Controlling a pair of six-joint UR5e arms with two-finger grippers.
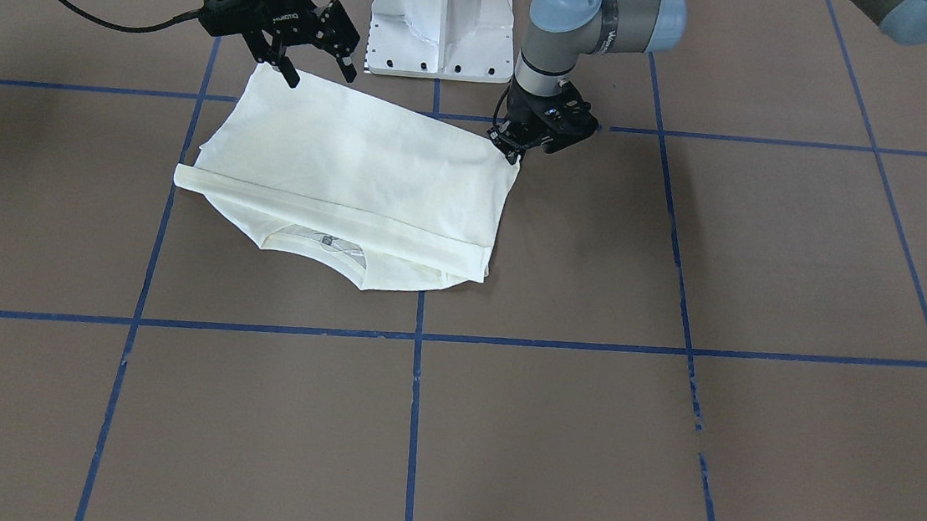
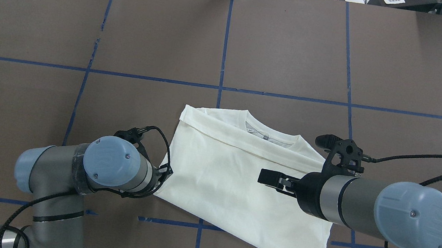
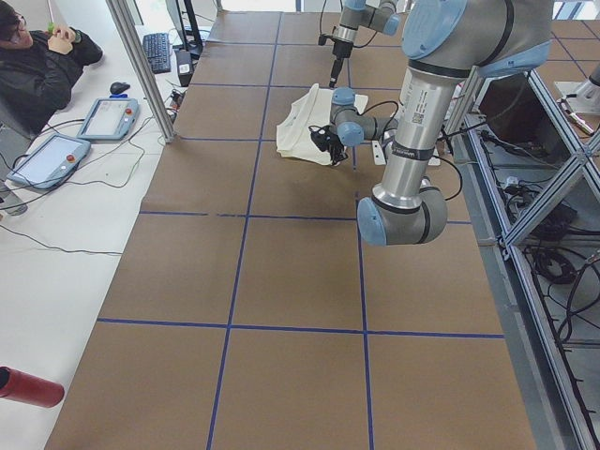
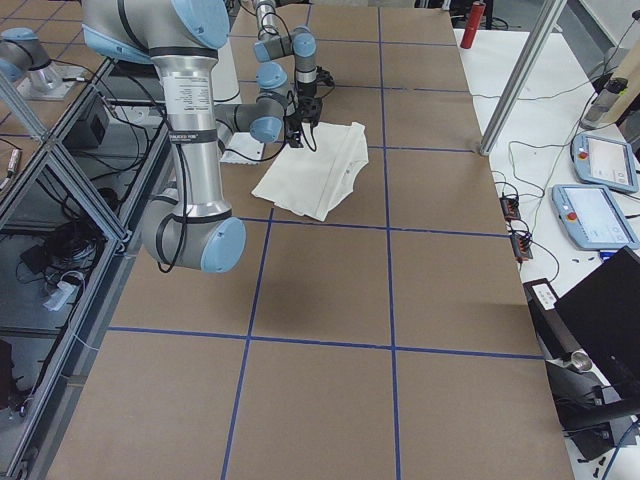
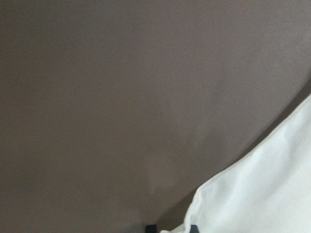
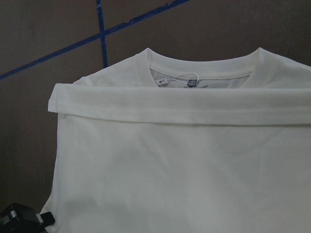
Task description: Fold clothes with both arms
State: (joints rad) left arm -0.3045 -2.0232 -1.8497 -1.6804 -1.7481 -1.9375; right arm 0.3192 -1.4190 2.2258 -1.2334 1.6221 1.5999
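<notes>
Left claw (image 1: 512,149) is pinched on one robot-side corner of the folded cream T-shirt (image 1: 354,171), low against the bench (image 1: 664,463). Right claw (image 1: 318,73) hangs with its fingers apart over the other robot-side corner. The T-shirt lies plain side up near the white base block (image 1: 441,19), its neckline (image 6: 194,68) pointing away from the robot.

Brown-covered table (image 2: 153,25), gridded with blue tape lines (image 2: 225,47). White side desk (image 3: 56,244) bearing two teach pendants (image 3: 108,117), keyboard (image 3: 156,52), mouse (image 3: 118,87) and a red cylinder (image 3: 28,387). Aluminium frame post (image 3: 141,66). Seated operator (image 3: 37,70).
</notes>
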